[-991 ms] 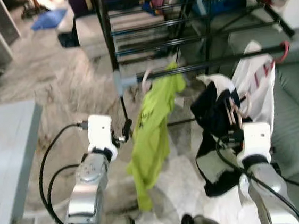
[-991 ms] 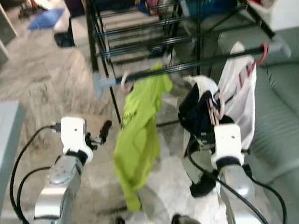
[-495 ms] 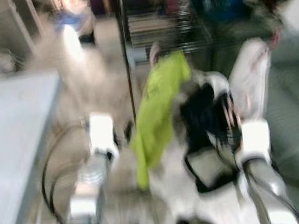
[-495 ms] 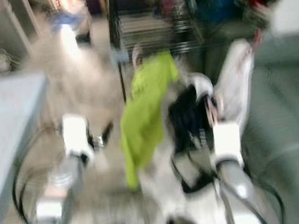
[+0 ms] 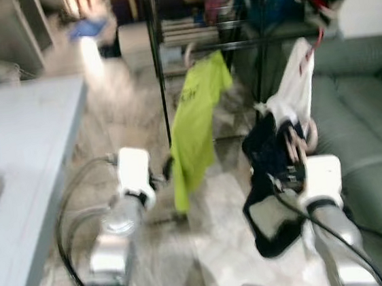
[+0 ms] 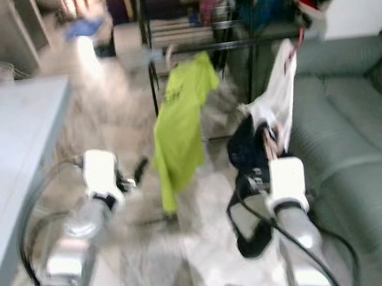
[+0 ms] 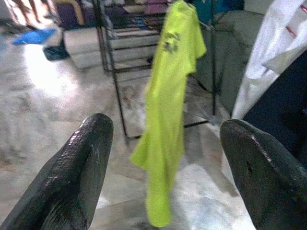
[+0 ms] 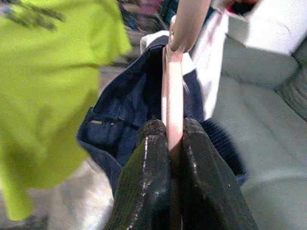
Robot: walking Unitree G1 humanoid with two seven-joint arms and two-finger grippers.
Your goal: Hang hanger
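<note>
right end effector clamped on pink hanger with dark garment, left end effector open

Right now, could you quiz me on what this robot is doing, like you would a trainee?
1. True or false: the right hand is shut on a pink hanger.
2. What colour is the shirt hanging on the rack?
3. The left hand is: A) holding the shirt, B) open, holding nothing, C) gripping the rack.

Key: 1 true. 2 lime green. 3 B.
</note>
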